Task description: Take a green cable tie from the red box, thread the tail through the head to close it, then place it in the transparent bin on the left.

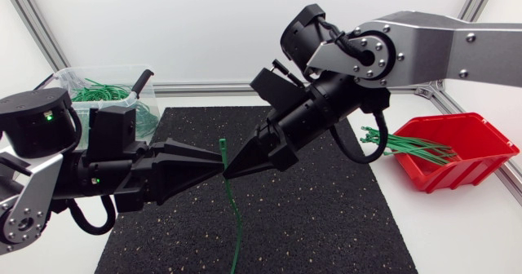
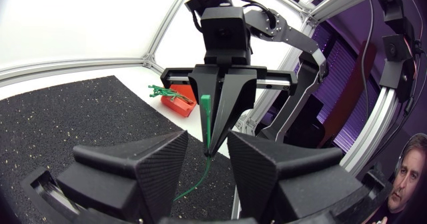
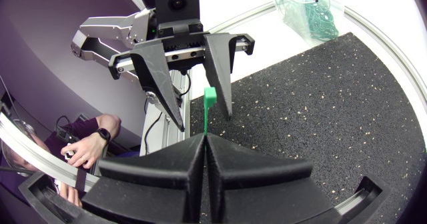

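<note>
My right gripper (image 1: 231, 173) is shut on a green cable tie (image 1: 223, 148) above the middle of the black mat. The tie's head (image 3: 209, 95) points up and its tail (image 1: 236, 233) hangs down toward the mat. My left gripper (image 1: 218, 170) meets it tip to tip from the left and is open, with a finger on either side of the tie and not touching it. In the left wrist view the tie (image 2: 206, 121) rises between my own fingers (image 2: 137, 164), in front of the right gripper (image 2: 212, 144). The red box (image 1: 461, 148) holds several more green ties (image 1: 408, 148).
The transparent bin (image 1: 69, 78) with green ties in it stands at the back left corner, behind my left arm. The black mat (image 1: 326, 225) covers the table's middle. The red box sits off the mat's right edge.
</note>
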